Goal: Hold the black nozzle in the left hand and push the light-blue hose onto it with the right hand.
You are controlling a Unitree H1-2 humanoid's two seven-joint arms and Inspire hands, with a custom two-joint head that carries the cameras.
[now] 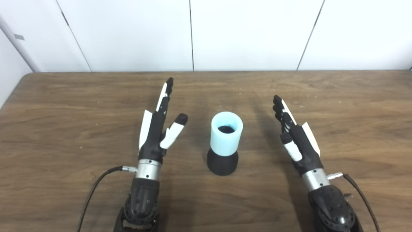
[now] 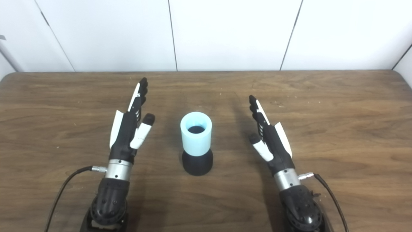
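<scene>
A light-blue hose (image 1: 226,133) stands upright on the black nozzle (image 1: 222,162) in the middle of the brown table (image 1: 64,112). The hose's open end faces up and the nozzle's top is hidden inside it. My left hand (image 1: 158,129) rests open to the left of the pair, fingers straight and pointing away, touching nothing. To the right, my right hand (image 1: 294,135) is also open with fingers stretched out, apart from the hose. Neither hand holds anything.
White wall panels (image 1: 193,32) rise behind the table's far edge. A black cable (image 1: 96,187) trails from my left wrist and another cable (image 1: 360,193) from my right wrist.
</scene>
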